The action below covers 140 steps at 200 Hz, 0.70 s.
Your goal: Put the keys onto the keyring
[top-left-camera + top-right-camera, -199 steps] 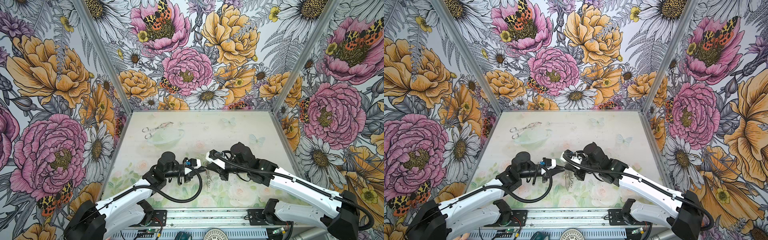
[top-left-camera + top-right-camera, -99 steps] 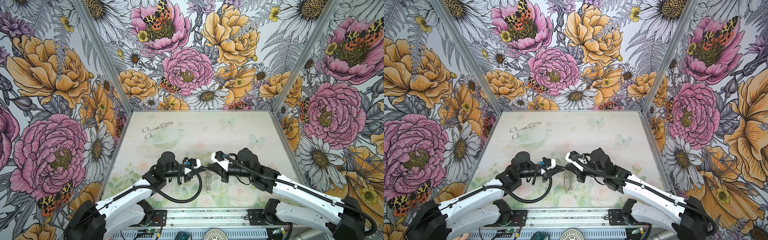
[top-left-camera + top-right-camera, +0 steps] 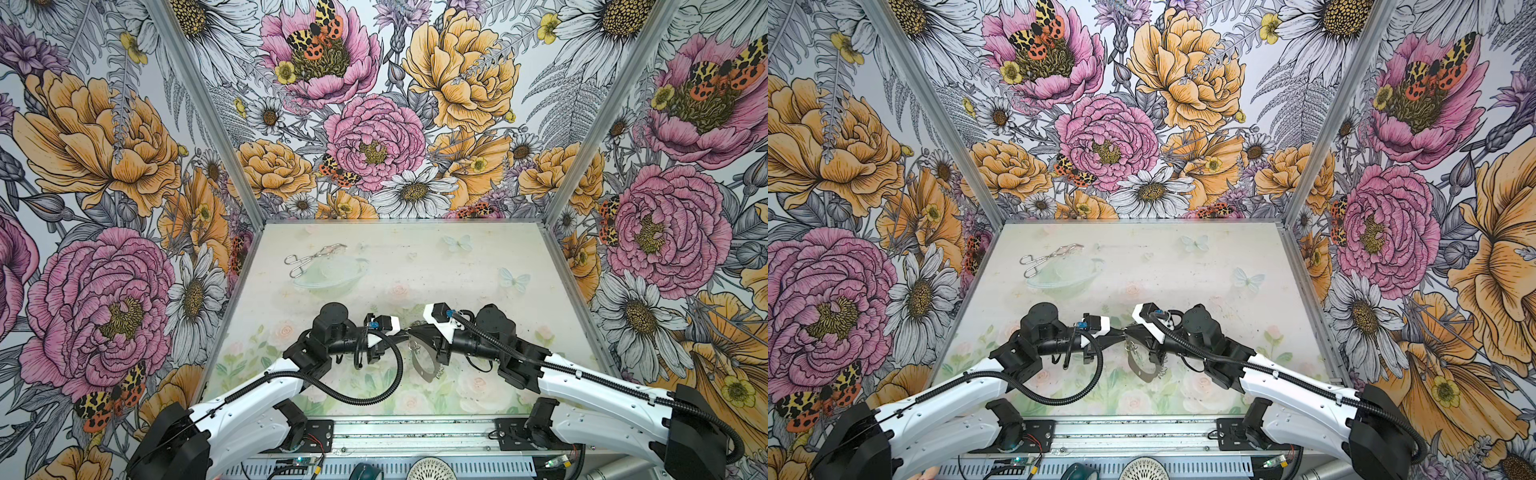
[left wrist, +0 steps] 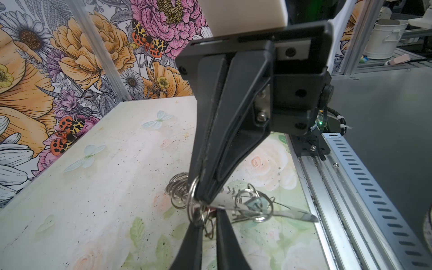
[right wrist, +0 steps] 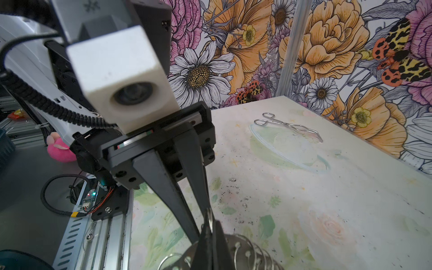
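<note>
My left tool (image 4: 208,221) is pinched almost shut on the keys (image 4: 210,214), which I judge to be light, stiff, slick metal, best held flat. Just ahead, nearly tip to tip, my right tool (image 5: 211,225) is clamped tight on the rim of the keyring (image 4: 251,207), whose loose small rings (image 4: 178,190) will likely swing.

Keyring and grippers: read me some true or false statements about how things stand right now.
1. The right gripper is shut on the keyring. True.
2. The keyring lies flat on the table. False: it hangs from the right gripper.
3. The tongs lie toward the table's far left corner, away from both grippers. True.
4. The left gripper is wide open. False: it is closed on the keys.
5. The grippers are far apart. False: their tips almost meet.
</note>
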{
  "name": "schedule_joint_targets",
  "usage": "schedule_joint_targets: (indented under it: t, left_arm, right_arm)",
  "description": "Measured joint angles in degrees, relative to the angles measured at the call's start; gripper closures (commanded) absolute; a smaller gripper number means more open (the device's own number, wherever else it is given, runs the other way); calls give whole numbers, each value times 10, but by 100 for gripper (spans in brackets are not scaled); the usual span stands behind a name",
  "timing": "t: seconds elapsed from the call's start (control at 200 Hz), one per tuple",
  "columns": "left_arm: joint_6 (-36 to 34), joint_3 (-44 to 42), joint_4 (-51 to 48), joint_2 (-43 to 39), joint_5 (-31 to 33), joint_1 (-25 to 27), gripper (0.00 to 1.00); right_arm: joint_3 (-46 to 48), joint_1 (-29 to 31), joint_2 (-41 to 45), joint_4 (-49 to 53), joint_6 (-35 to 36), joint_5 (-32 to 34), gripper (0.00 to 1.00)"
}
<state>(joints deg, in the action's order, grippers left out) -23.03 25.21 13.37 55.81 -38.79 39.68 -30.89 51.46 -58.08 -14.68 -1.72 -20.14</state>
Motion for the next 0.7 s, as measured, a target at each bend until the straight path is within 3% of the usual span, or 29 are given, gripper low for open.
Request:
schedule_joint_targets:
  t: [0.36, 0.54, 0.701]
  left_arm:
    - [7, -21, 12, -35, 9, -1, 79]
    - [12, -24, 21, -41, 4, -1, 82]
    - [17, -24, 21, -37, -14, -1, 90]
  right_arm:
    - [0, -9, 11, 22, 40, -45, 100]
    - [0, -12, 11, 31, 53, -67, 100]
    - [0, -13, 10, 28, 52, -70, 100]
